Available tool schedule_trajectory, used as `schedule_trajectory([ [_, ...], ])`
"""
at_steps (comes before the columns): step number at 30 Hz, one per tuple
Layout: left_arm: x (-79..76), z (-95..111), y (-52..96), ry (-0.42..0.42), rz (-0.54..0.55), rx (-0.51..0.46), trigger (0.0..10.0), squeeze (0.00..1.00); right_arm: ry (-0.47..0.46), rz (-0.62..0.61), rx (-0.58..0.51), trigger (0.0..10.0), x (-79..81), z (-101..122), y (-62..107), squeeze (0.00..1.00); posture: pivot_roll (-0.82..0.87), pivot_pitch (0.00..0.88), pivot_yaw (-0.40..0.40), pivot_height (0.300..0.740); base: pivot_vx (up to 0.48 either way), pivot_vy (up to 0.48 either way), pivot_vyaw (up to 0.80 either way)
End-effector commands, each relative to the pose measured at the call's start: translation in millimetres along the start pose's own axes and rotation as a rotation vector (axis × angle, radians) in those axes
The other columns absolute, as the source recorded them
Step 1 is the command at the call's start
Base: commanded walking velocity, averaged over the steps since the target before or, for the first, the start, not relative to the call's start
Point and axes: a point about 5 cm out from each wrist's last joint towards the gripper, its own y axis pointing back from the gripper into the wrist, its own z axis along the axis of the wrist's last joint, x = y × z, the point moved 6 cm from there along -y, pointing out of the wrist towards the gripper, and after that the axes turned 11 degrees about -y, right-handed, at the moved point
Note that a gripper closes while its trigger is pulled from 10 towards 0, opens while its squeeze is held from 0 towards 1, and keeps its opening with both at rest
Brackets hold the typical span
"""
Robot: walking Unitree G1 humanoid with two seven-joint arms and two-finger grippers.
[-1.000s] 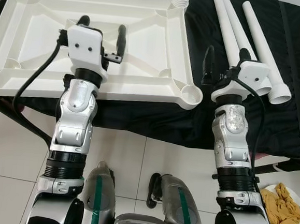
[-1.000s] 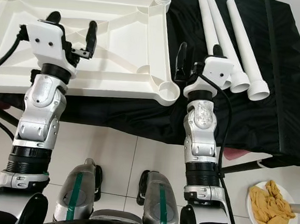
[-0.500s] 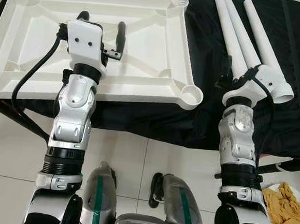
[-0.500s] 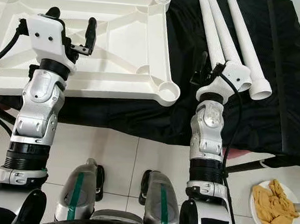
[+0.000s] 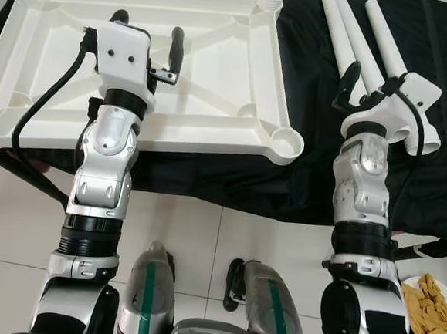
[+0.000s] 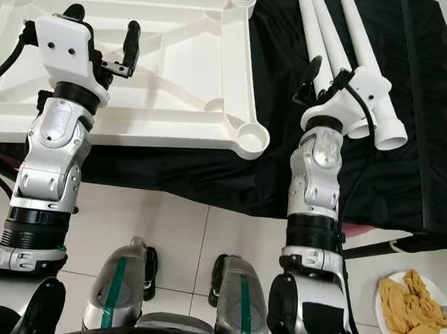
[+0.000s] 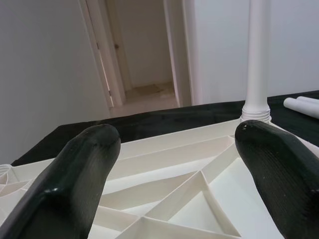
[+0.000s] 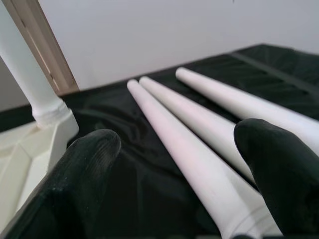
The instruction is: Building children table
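Landmark for this entry: the upturned white tabletop [image 5: 139, 60], lying ribbed side up on a black cloth [image 5: 432, 176].

1. Plate of orange-brown cloth or food [image 6: 412, 307], on the tiled floor [image 5: 10, 220], nearest me, well off to the tabletop's right and below the cloth's edge. Not a task item; I cannot tell what it is.

2. Right gripper [image 8: 174, 164], just right of the tabletop's near right corner socket [image 5: 286, 142]. Fingers spread wide, nothing held. They straddle the thick end of the nearest loose leg [image 8: 194, 154], apart from it as far as I can see.

3. Three loose legs [image 5: 372, 55], on the cloth right of the tabletop, side by side, thick threaded ends toward me, tapering away. Smooth, round, hollow white plastic. I judge them light and stiff but slippery, and apt to roll. I would take hold near the thick end, just above the collar, where the jaws get most surface and the thread stays free for the socket.

4. Left gripper [image 5: 144, 41], hovering over the tabletop's middle ribs. Fingers wide apart, holding nothing.

5. Tabletop itself: moulded white plastic, rectangular, diagonal stiffening ribs, round socket at each corner. I judge it rigid and light enough to slide on the cloth when a leg is screwed in; it wants bracing at the rim.

6. Fitted leg [image 7: 256, 55], standing upright in the tabletop's far right socket.
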Motion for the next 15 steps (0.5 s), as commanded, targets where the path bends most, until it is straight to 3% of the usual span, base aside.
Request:
schedule_trajectory([
  [1,0.1,-1,0.8,-0.003,0.017,0.011,10.0,0.0,-0.001,-0.015,0.024,10.0,-3.7,-2,-2.7,0.0,0.12,0.05,-0.011,0.74,0.0,0.0,0.0],
  [9,-16.5,1,7.9,-0.014,-0.071,0.005,10.0,0.0,0.001,-0.053,0.08,10.0,-5.7,-3,-7.7,0.0,0.11,0.082,-0.022,0.74,0.0,0.0,0.0],
  [15,-19.9,1,13.6,-0.016,-0.094,0.014,10.0,0.0,0.007,-0.111,0.124,10.0,-12.5,-4,-4.9,0.0,0.11,0.109,-0.019,0.74,0.0,0.0,0.0],
])
